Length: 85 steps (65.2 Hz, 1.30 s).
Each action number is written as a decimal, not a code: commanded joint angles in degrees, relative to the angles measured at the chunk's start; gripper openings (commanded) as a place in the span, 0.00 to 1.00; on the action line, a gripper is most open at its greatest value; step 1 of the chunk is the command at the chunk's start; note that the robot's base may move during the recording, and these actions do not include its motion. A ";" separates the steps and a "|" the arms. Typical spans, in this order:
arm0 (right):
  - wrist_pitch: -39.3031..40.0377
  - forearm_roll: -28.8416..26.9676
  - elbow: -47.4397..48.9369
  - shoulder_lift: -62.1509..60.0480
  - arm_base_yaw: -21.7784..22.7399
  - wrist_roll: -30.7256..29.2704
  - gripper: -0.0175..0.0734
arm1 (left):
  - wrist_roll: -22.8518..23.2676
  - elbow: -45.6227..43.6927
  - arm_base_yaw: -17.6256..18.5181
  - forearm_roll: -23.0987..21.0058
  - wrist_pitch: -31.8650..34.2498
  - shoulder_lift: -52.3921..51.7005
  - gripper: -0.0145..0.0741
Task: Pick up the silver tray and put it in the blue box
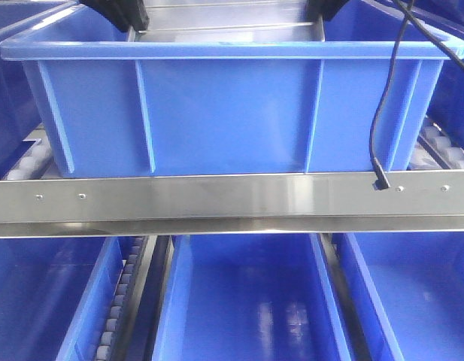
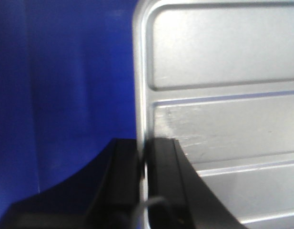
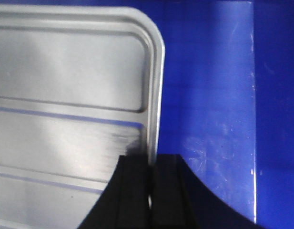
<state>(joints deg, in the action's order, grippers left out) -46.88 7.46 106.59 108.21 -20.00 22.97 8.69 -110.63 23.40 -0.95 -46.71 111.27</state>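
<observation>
Shiny silver rectangular metal tray (image 2: pixel 223 109) with rounded corners and long ridges, held over the interior of the deep bright-blue ribbed plastic crate (image 1: pixel 232 113) on the steel conveyor rail (image 1: pixel 232 197). Left black gripper (image 2: pixel 144 181) clamped on the tray's left rim; right black gripper (image 3: pixel 150 186) clamped on its right rim. Black cable (image 1: pixel 382 128) dangling before the crate.

brushed shiny metal silver tray (image 3: pixel 65 95); glossy plastic blue box (image 1: pixel 232 113)

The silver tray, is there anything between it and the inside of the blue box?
Nothing visible. Both grippers, left and right, pinch the silver tray by opposite rims, and only the blue box's bare blue inside shows around it.
</observation>
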 commanded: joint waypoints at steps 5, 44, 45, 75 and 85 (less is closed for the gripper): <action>7.67 -6.81 2.50 -3.18 -1.84 -1.05 0.26 | -0.09 -2.63 2.07 -7.47 6.70 -3.21 0.46; 7.58 -6.16 2.50 -3.18 0.57 -1.05 0.81 | 0.01 -2.63 -2.82 -7.57 4.47 -3.21 0.55; 7.58 -6.16 2.50 -3.18 0.64 -1.05 0.81 | 0.01 -2.63 -2.82 -7.57 4.47 -3.21 0.55; 7.75 -6.11 2.50 -3.18 0.73 -1.05 0.24 | 0.01 -2.63 -2.82 -7.57 5.31 -3.21 0.16; 8.88 -6.11 2.50 -3.24 0.73 -1.05 0.25 | 0.01 -2.63 -2.95 -7.57 5.31 -3.21 0.16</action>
<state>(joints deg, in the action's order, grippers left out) -43.71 1.23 106.72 108.21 -19.75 22.33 8.69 -111.08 20.75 -7.75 -44.99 111.27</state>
